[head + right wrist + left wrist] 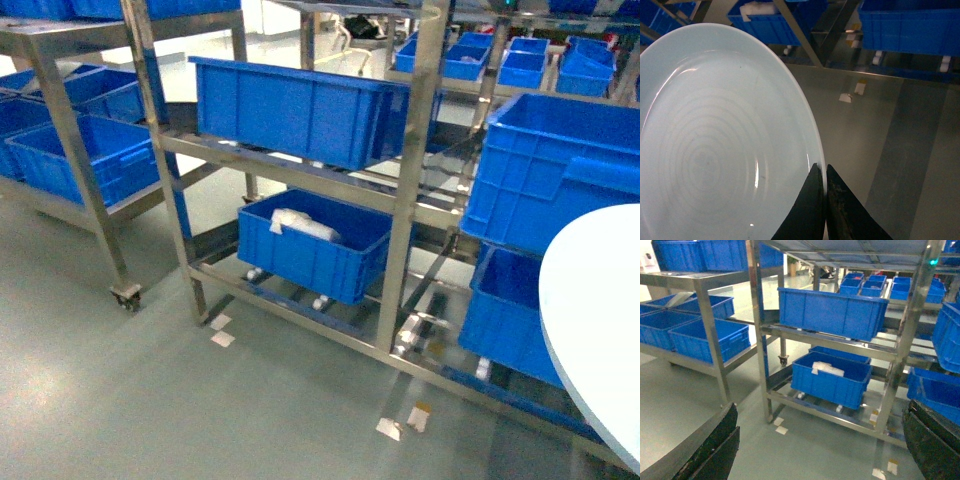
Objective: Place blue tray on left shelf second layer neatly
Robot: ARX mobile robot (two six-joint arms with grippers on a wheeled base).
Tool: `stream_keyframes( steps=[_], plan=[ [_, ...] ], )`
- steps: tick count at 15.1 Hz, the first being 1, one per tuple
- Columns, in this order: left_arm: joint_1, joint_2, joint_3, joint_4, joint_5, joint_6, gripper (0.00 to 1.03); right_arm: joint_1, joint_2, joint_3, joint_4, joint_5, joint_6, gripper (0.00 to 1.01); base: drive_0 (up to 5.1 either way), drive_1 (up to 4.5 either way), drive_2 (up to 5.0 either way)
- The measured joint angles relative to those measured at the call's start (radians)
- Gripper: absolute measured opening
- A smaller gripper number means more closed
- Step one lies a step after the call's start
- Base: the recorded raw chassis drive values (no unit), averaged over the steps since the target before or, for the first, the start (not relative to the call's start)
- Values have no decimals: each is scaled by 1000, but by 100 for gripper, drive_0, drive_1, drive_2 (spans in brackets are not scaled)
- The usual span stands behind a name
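Pinched at its rim by the right gripper [821, 200], whose jaws are closed tight on the edge, the blue tray [715, 150] hangs above the grey floor [120, 400], right of and in front of the steel rack [420, 200]. That rack's second layer [300, 165] carries a dark-blue crate [300, 110] (another with a white bundle sits lower). Wide apart, the left gripper [820, 455] jaws grasp nothing.

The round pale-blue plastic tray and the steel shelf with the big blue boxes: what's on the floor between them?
In the head view, mostly bare grey floor lies between the round pale-blue plastic tray and the steel shelf, with just some small paper scraps by its post.
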Motion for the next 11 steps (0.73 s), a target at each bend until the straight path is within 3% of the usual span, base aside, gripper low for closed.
stream_keyframes(
  steps=[6, 11],
  plan=[
    [0, 0, 0, 0, 0, 0, 98, 0, -2, 0, 1, 0, 0, 2, -166, 224, -557],
    [0, 0, 0, 0, 0, 0, 98, 0, 0, 0, 0, 3, 0, 2, -155, 43, -353]
  ],
)
